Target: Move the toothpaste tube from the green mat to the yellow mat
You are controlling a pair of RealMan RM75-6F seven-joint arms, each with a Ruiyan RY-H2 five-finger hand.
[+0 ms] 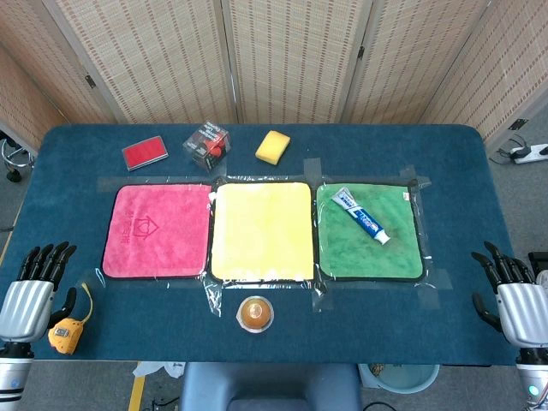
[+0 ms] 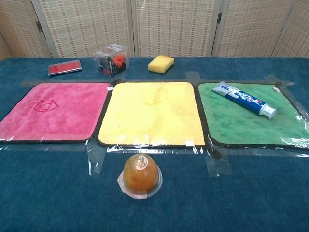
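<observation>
Silver left robot hand: the left robot hand (image 1: pixel 32 291) sits at the near left corner of the surface, dark fingers spread and pointing far, holding nothing.
Silver right robot hand: the right robot hand (image 1: pixel 511 295) sits at the near right edge, fingers spread apart, holding nothing; neither hand shows in the chest view.
Tape measure: a yellow tape measure (image 1: pixel 65 334) lies just right of the left robot hand.
Surface: dark blue cloth-covered surface (image 1: pixel 360 325).
Toothpaste tube: the toothpaste tube (image 1: pixel 360 215) (image 2: pixel 244 99) lies flat and slanted on the far part of the green mat, cap toward the right, well apart from both hands.
Green mat: the green mat (image 1: pixel 360 253) (image 2: pixel 246 125) is the rightmost of three, taped down.
Yellow mat: the yellow mat (image 1: pixel 261 231) (image 2: pixel 152 113) lies in the middle, bare.
Pink mat: the pink mat (image 1: pixel 157 229) (image 2: pixel 48 108) lies left.
Cup: a sealed orange jelly cup (image 1: pixel 255 312) (image 2: pixel 140 175) stands near of the yellow mat.
Far row: red flat case (image 1: pixel 144 152) (image 2: pixel 64 67), clear box (image 1: pixel 207 143) (image 2: pixel 112 59) with red and black pieces, yellow sponge (image 1: pixel 272 146) (image 2: pixel 161 63).
</observation>
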